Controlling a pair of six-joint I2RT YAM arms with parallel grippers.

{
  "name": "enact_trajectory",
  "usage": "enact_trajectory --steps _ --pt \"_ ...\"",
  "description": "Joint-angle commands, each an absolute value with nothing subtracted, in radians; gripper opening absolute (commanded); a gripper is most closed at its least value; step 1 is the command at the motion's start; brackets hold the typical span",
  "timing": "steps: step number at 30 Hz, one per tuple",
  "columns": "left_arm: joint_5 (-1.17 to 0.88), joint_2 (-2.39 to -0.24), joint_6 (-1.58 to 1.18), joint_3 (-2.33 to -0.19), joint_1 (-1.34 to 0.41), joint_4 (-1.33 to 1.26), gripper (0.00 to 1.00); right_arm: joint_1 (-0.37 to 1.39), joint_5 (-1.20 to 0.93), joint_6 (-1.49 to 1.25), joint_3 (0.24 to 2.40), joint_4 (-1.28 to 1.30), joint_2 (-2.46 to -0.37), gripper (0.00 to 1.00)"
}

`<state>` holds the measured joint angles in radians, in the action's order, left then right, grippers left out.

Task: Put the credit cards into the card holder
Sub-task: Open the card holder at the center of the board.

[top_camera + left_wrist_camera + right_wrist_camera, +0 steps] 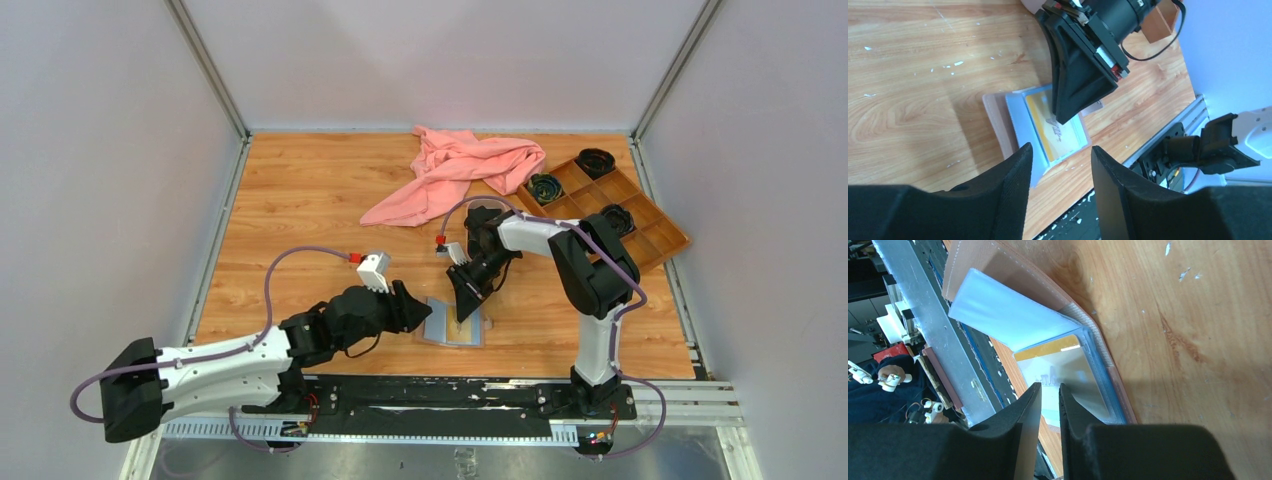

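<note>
The card holder (pixel 438 330) lies open flat near the table's front edge, pinkish-tan cover (pixel 997 117) underneath and grey-blue clear sleeves (pixel 998 315) on top. A credit card (pixel 1060 131) with a yellow face sits inside a sleeve, its yellow band (pixel 1048 349) visible through the plastic. My right gripper (pixel 463 303) points down at a slant onto that sleeve; its jaws (pixel 1047 386) are a narrow gap apart with nothing between them. My left gripper (pixel 422 313) hovers just left of the holder, open and empty (pixel 1060 150). The right gripper (pixel 1064 118) hides part of the card in the left wrist view.
A crumpled pink cloth (pixel 455 170) lies at the back centre. At the back right is a brown compartment tray (pixel 655 228) holding dark round objects (pixel 545 187). A metal rail (pixel 450 395) runs along the near edge in front of the holder. Walls enclose three sides.
</note>
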<state>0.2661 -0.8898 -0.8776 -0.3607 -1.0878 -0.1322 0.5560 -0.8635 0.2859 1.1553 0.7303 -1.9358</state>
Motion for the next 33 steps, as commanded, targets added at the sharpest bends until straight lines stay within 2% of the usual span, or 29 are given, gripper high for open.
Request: enact_trajectory --steps 1,5,9,20,33 --pt "0.214 -0.893 -0.856 -0.411 -1.081 -0.088 0.46 0.564 -0.727 0.317 1.162 0.661 -1.966 0.25" --pt "0.14 -1.049 -0.851 -0.469 -1.084 -0.136 0.34 0.564 -0.734 0.324 1.16 0.663 -1.956 0.25" --pt "0.12 -1.197 -0.838 -0.519 -1.089 -0.174 0.31 0.564 -0.742 0.33 1.161 0.663 -1.949 0.25" --pt "0.159 -1.468 -0.798 -0.591 -1.089 -0.175 0.32 0.554 -0.764 0.354 1.161 0.678 -1.92 0.25" --pt "0.173 -1.568 -0.815 -0.557 -1.089 -0.184 0.34 0.479 -0.756 0.393 1.136 0.74 -1.868 0.31"
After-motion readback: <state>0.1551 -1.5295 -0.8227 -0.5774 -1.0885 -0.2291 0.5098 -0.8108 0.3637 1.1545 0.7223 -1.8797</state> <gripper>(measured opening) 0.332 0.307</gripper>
